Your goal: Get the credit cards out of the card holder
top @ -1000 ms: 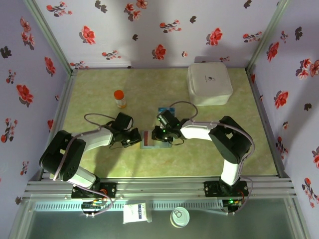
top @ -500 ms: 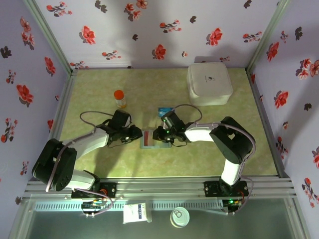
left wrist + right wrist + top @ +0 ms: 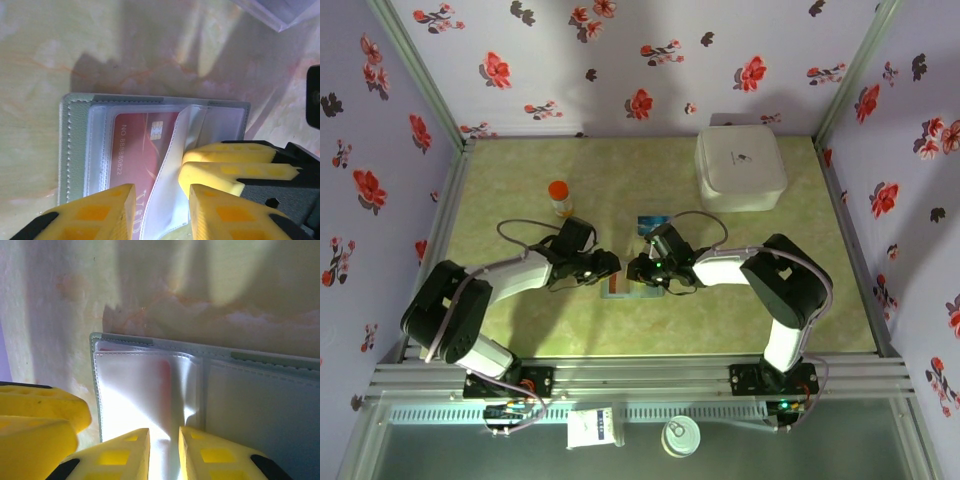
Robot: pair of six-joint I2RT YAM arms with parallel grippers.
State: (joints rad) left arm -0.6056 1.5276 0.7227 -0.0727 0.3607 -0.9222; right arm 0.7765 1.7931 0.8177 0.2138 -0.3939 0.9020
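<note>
My left gripper (image 3: 160, 216) stands part open, its yellow fingers (image 3: 85, 215) either side of the red-orange credit card (image 3: 137, 145); I cannot tell whether they touch it. My right gripper (image 3: 162, 455) is part open, at the clear inner sleeve (image 3: 150, 390) of the flat grey-green stitched bifold card holder (image 3: 75, 150). The holder lies open mid-way across the pale green marbled table (image 3: 740, 320), the card tucked in its sleeve. Both arms reach low and inward, grippers facing each other across the holder.
</note>
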